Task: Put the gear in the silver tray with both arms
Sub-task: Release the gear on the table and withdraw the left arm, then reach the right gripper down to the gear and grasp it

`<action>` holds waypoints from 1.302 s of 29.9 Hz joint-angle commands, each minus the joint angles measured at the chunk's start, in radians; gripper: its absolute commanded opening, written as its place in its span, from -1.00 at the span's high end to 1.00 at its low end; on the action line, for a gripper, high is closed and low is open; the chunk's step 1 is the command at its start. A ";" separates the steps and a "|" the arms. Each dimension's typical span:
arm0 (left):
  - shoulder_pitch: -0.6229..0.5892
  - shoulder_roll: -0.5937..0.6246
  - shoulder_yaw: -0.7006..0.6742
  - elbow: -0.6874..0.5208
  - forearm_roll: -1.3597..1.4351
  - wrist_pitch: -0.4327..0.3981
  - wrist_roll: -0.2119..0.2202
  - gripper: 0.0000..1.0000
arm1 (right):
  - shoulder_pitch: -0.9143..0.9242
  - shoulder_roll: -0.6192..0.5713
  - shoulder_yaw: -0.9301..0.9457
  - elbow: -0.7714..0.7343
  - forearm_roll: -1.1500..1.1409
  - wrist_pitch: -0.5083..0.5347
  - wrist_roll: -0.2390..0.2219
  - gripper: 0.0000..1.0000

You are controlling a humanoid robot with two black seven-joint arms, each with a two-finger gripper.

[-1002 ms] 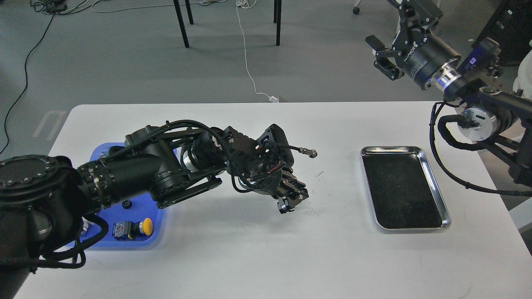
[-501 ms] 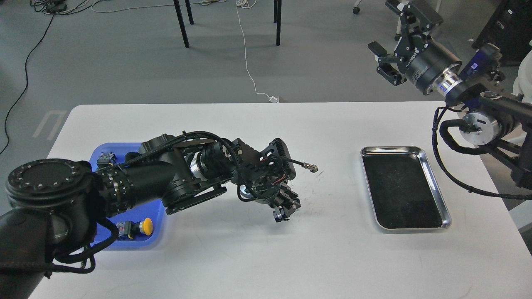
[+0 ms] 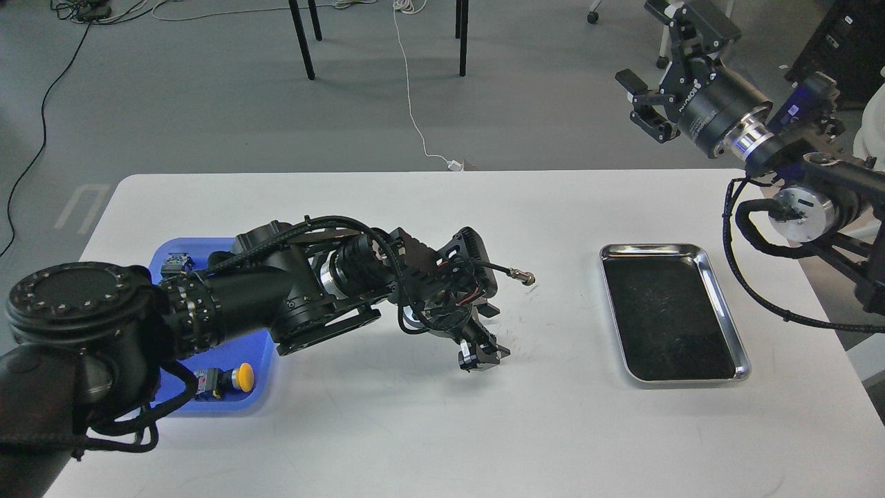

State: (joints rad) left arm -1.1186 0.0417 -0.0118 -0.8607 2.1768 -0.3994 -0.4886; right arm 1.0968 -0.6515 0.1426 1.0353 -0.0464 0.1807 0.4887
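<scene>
A: Where's the gear?

B: Can't make it out; maybe at the left gripper [image 3: 482, 354], whose jaws I can't read.

A: And the tray [image 3: 720, 277]?

B: Rightward of it, well apart, long axis running away. Right gripper [image 3: 653, 97] hangs open, empty, beyond the table.

Lab: grey floor [image 3: 207, 104], trailing cables [image 3: 411, 90]
</scene>
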 commanded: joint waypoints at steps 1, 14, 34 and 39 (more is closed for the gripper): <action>-0.009 0.116 -0.098 -0.043 -0.177 -0.001 0.000 -0.92 | -0.018 -0.036 -0.001 0.011 -0.016 0.011 0.000 -0.98; 0.379 0.408 -0.485 -0.098 -1.288 0.039 0.000 -0.96 | -0.135 -0.089 -0.085 0.054 -0.574 0.040 0.000 -0.98; 0.741 0.403 -0.925 -0.182 -1.457 -0.032 0.000 -0.96 | 0.443 0.312 -0.871 0.077 -1.196 -0.029 0.000 -0.89; 0.761 0.406 -0.953 -0.225 -1.459 -0.032 0.000 -0.96 | 0.446 0.458 -0.991 0.057 -1.195 -0.156 0.000 -0.85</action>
State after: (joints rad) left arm -0.3698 0.4457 -0.9449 -1.0652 0.7194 -0.4305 -0.4887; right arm 1.5416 -0.2688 -0.7870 1.1057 -1.2424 0.0899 0.4888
